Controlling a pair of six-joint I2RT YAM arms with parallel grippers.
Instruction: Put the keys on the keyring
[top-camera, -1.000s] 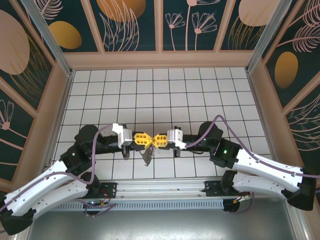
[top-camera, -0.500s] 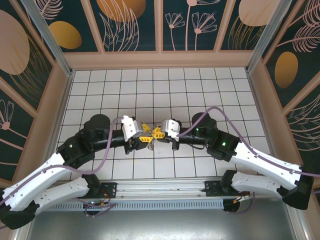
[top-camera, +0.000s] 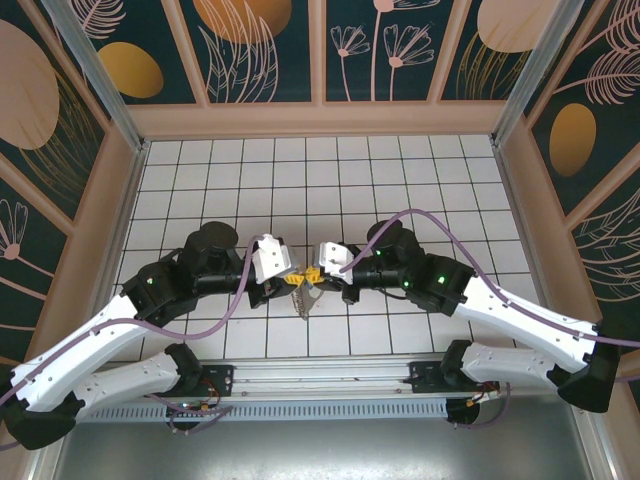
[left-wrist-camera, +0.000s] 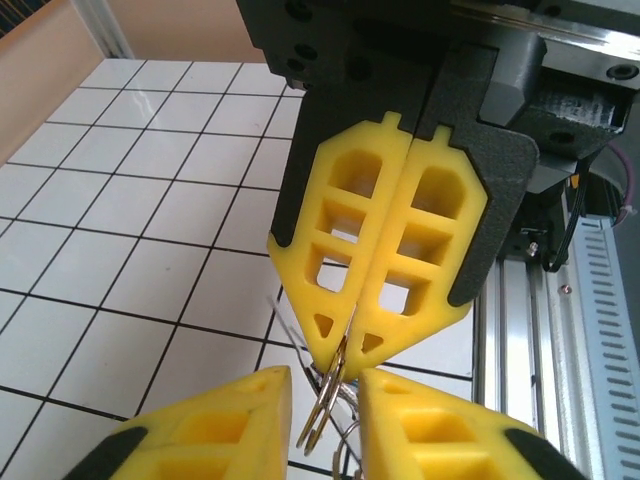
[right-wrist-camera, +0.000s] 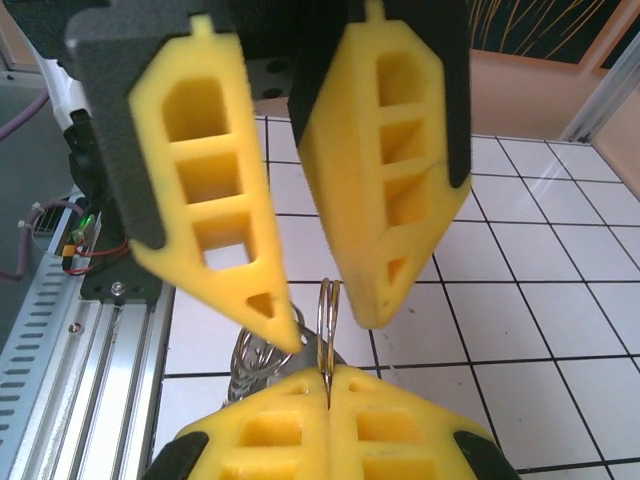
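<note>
From above, both arms meet well above the centre of the tiled counter (top-camera: 400, 180). The left claw (top-camera: 287, 276) and right claw (top-camera: 316, 272) are tip to tip, with a small silvery bunch (top-camera: 300, 299) dangling just beneath them. It's too small here to say what's in it.

Left wrist view now: the right claw (left-wrist-camera: 345, 345) comes in from the top, fingers pressed shut on the keyring (left-wrist-camera: 321, 415), which stands edge-on at lower centre. The left claw (left-wrist-camera: 325, 380) is spread, one yellow finger either side of the ring, neither touching.

Right wrist view agrees. The right claw (right-wrist-camera: 328, 378) is clamped on the ring's lower arc at the bottom of frame and the keyring (right-wrist-camera: 327, 305) stands upright. The left claw (right-wrist-camera: 328, 325) straddles it from above, and the silvery bunch (right-wrist-camera: 255, 362) sits lower left.

The trick, I'd say: the right claw holds rock steady while the left closes gently on the ring's free side without twisting it, so the coil can be worked open.

Count: two claws, one keyring, one bunch; its pieces I can't count
</note>
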